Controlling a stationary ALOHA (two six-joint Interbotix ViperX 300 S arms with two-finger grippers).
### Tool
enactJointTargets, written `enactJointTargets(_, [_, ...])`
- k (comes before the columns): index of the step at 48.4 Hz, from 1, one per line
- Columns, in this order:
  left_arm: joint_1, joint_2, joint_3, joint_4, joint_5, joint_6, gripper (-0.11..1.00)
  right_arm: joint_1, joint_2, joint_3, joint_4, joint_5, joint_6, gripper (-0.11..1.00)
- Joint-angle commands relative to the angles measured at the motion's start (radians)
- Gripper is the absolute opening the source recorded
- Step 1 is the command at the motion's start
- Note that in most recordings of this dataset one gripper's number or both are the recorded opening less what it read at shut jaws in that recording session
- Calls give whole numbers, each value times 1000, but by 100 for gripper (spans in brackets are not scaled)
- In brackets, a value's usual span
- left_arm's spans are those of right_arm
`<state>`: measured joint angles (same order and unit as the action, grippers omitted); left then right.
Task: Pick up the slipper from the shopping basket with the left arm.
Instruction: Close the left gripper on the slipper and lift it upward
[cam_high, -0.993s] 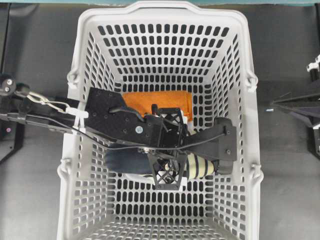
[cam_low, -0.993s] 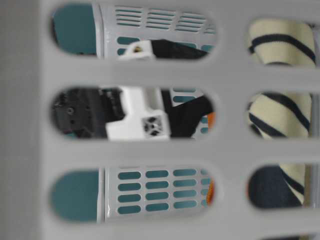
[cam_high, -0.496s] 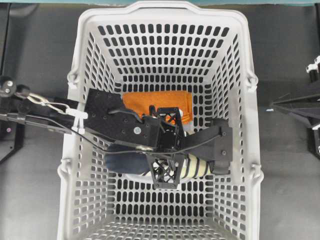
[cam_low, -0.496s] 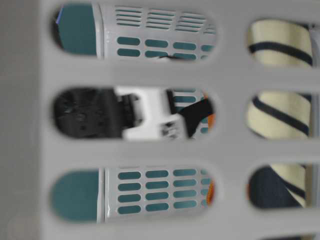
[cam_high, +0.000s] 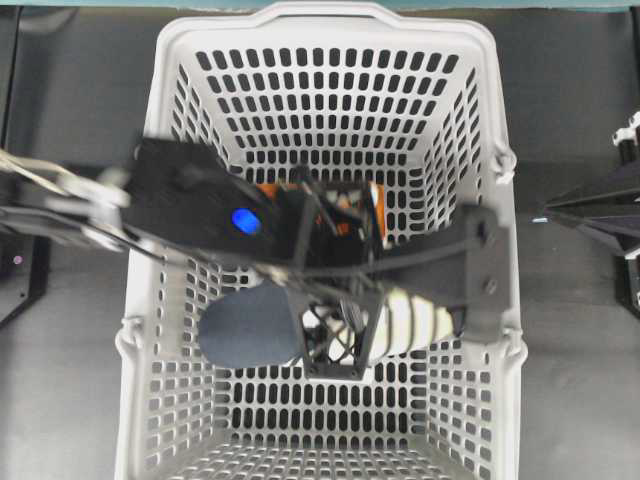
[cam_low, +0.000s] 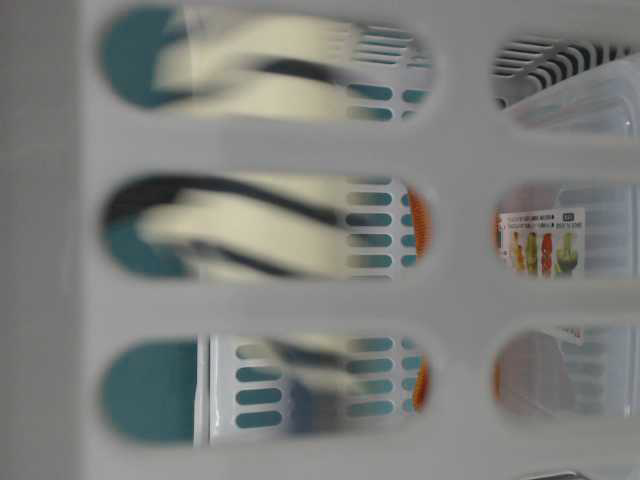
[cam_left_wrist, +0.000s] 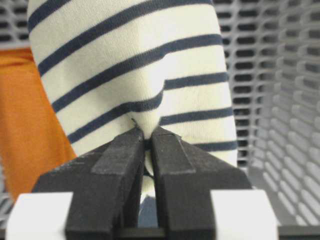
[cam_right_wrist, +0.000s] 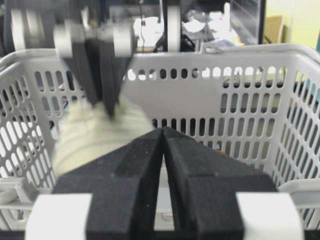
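On my left wrist feed the left gripper (cam_left_wrist: 146, 137) is pinched tight on a fold of the slipper (cam_left_wrist: 135, 75)'s striped cream fabric; from overhead the left arm (cam_high: 190, 200), blue light lit, reaches over the left wall of the shopping basket (cam_high: 330, 30), and the slipper (cam_high: 300, 325) hangs under it inside the basket, navy toe left, striped end right; the orange cloth (cam_left_wrist: 25, 125) lies behind it; my right gripper (cam_right_wrist: 163, 137) sits outside the basket's right side, fingers pressed together on nothing.

Slipper (cam_high: 300, 322) lifted off basket floor
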<state>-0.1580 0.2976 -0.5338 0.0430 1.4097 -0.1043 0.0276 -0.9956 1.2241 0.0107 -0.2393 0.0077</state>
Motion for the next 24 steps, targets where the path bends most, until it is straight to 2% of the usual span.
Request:
enactJointTargets(1, [-5,2,-129,3,101,18,4,3,5,-6,3,-5,2,0])
enactJointTargets(6, [-8,31,-222,3,198,51,4,2,5,-6,3,-2,2,0])
enactJointTargets(11, [-9,54,-279,5,262,52,4,3,2,-6,3,2,2,0])
enactJointTargets(24, [-8,58,-281,5,262,49,4,3,-15,-11,3,23,2,0])
